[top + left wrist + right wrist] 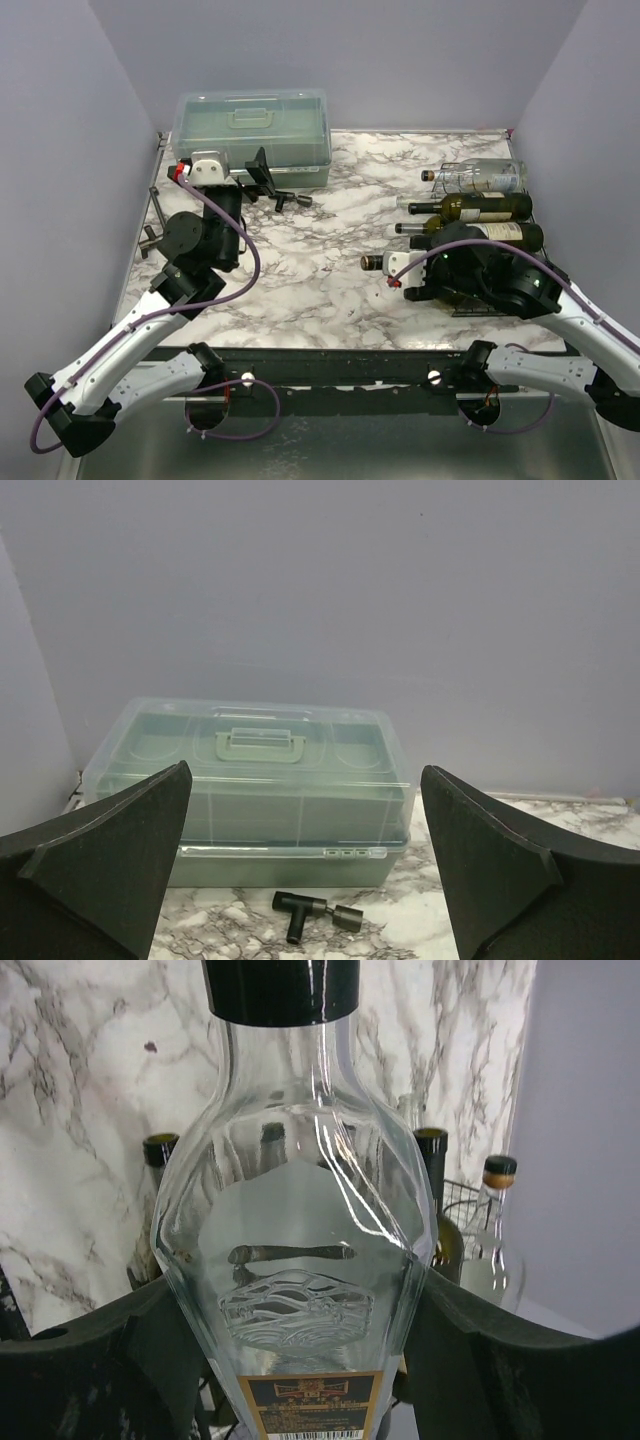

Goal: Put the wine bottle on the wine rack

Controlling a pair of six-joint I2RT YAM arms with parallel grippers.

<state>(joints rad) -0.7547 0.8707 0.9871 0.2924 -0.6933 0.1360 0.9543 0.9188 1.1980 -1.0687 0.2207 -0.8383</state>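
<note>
Right now my right gripper [300, 1355] has its jaws squeezed on both sides of the clear wine bottle [295, 1230] with the black cap. The bottle is in the air above the near end of the wine rack [463, 303], neck pointing left. Several more bottles [478, 207] lie farther back. My left gripper [305, 780] has its jaws spread wide with nothing between, facing the green box [250, 810] at the far left.

No legible text — wine bottle [300, 1210] label blurred
</note>
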